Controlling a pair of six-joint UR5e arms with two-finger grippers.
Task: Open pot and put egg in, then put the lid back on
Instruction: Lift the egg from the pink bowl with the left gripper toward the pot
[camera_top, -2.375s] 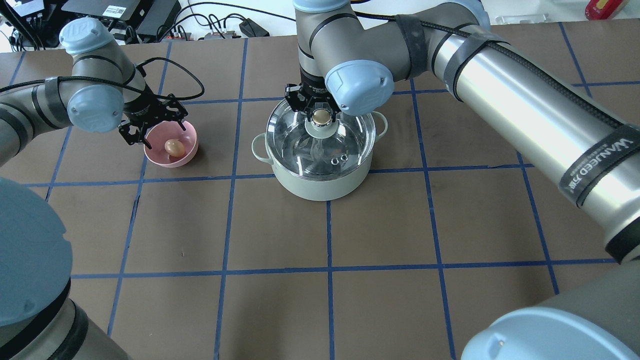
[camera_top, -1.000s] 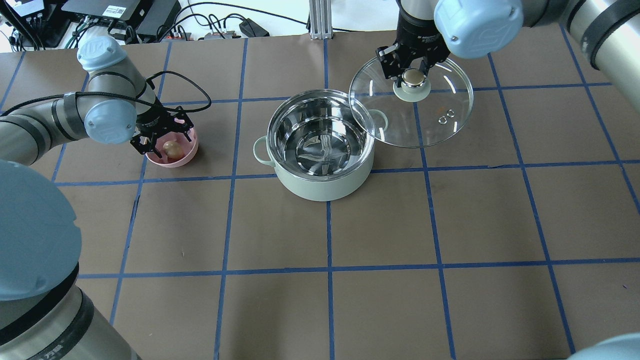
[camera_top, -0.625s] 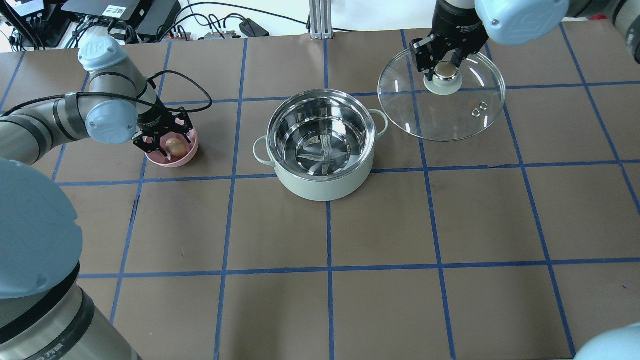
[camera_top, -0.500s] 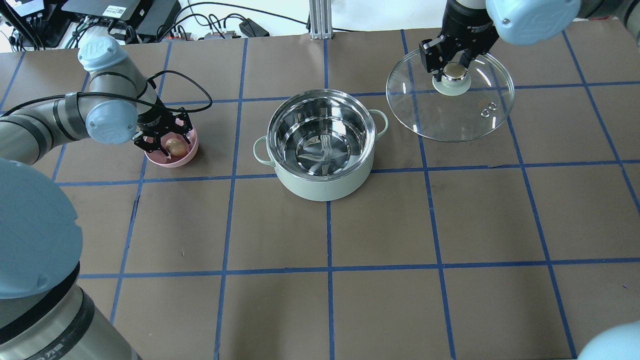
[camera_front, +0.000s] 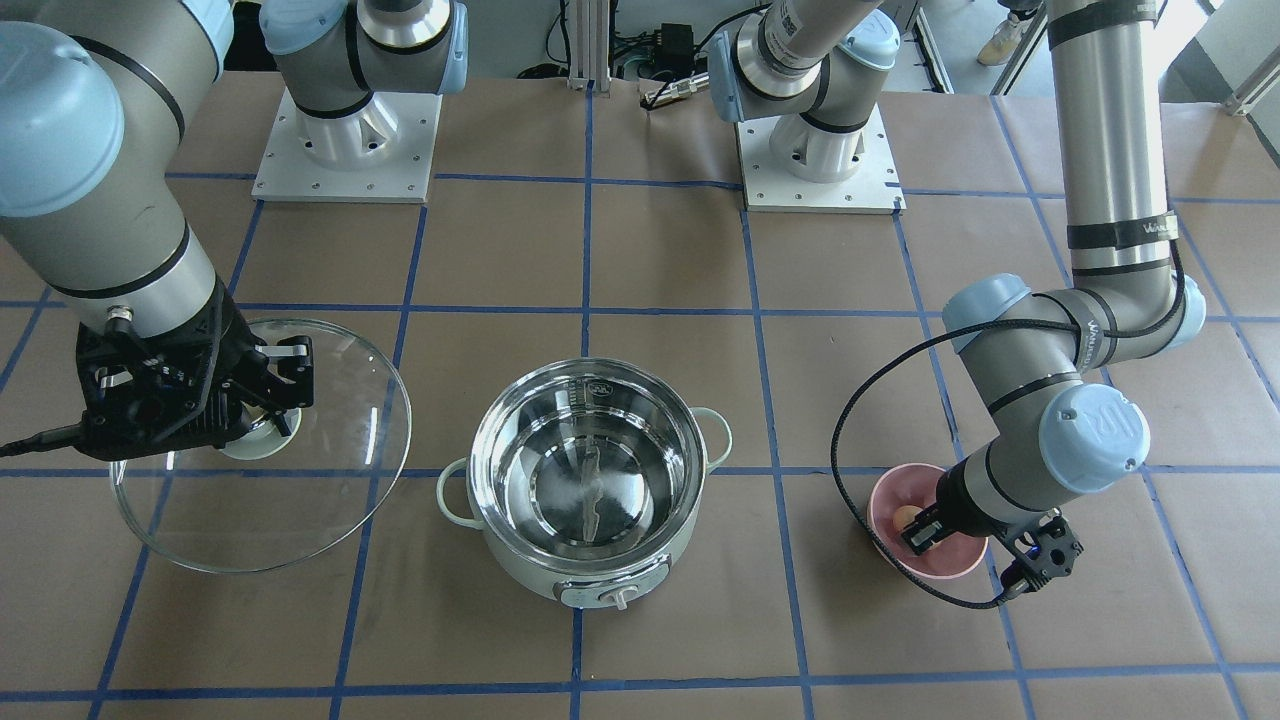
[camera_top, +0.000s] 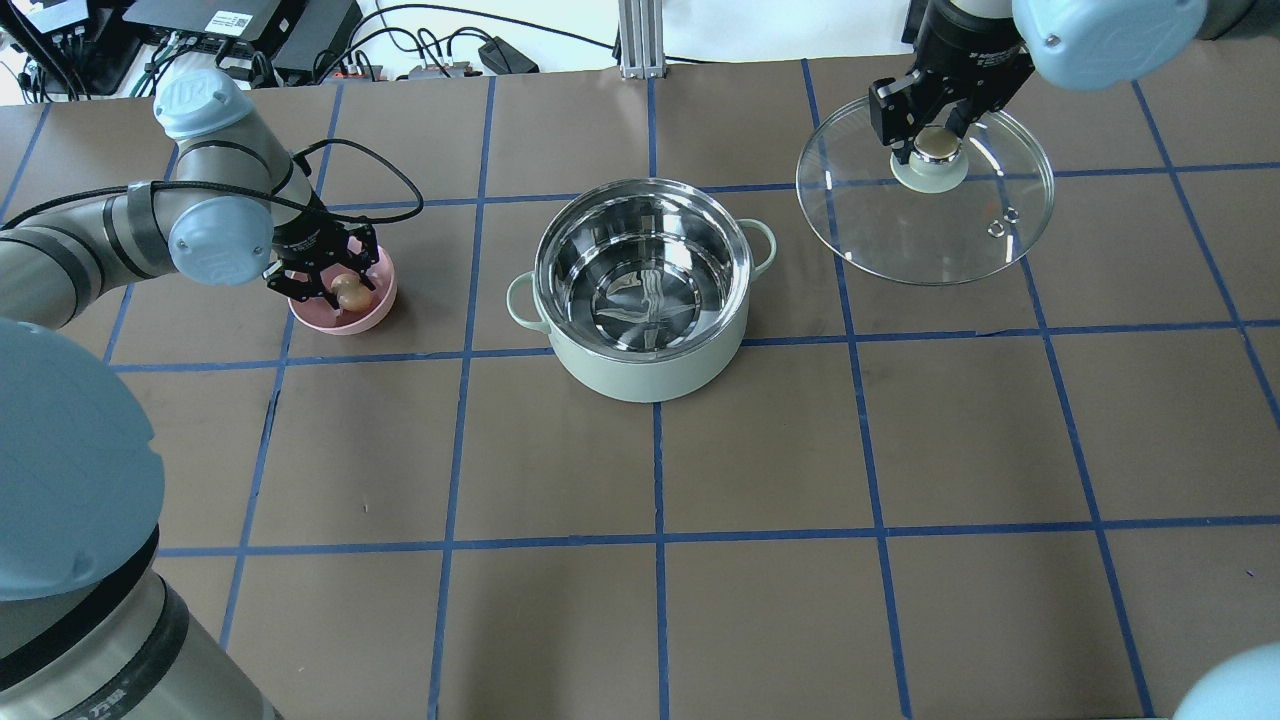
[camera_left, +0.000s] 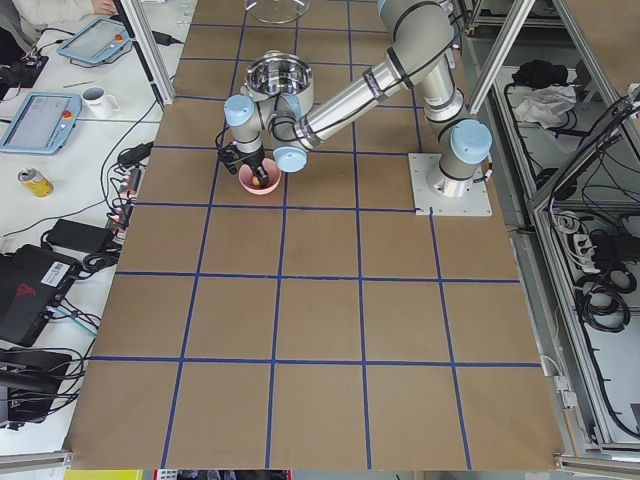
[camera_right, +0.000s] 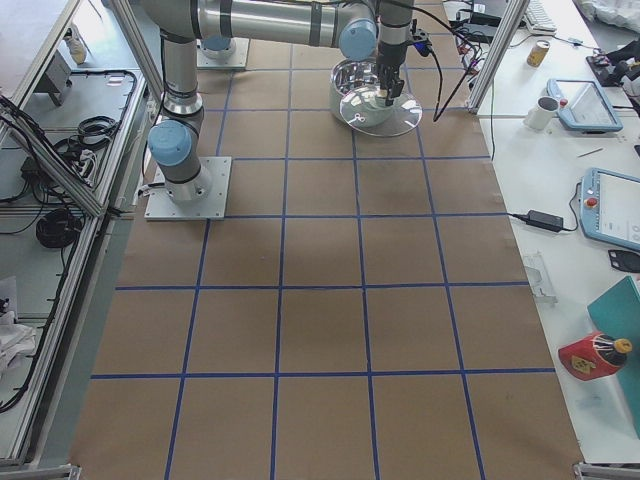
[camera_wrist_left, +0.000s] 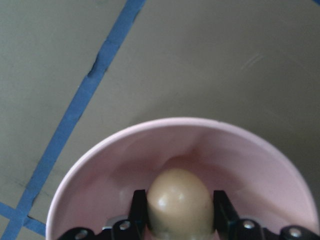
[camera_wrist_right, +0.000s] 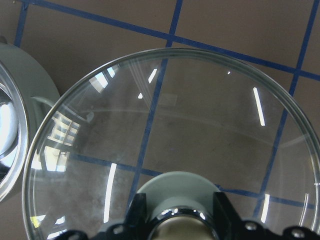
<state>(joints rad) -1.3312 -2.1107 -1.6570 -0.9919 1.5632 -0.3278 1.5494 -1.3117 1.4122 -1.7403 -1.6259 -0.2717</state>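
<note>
The mint-green pot (camera_top: 640, 378) stands open in the middle of the table, its steel inside bare; it also shows in the front view (camera_front: 540, 575). My right gripper (camera_top: 935, 148) is shut on the beige knob of the glass lid (camera_top: 925, 225) and holds it to the far right of the pot, apart from it. The lid also shows in the front view (camera_front: 320, 450) and the right wrist view (camera_wrist_right: 175, 140). My left gripper (camera_top: 340, 291) is down in the pink bowl (camera_top: 372, 312), its fingers shut on both sides of the tan egg (camera_top: 349, 292) (camera_wrist_left: 180, 202).
The pink bowl (camera_front: 945, 568) sits on the table to the pot's left, about a grid square away. Blue tape lines cross the brown table. Cables and electronics (camera_top: 250, 30) lie past the far edge.
My right gripper has lifted the lid off the pot and carried it to the far right. My left gripper has gone down into the pink bowl and shut on the egg.
</note>
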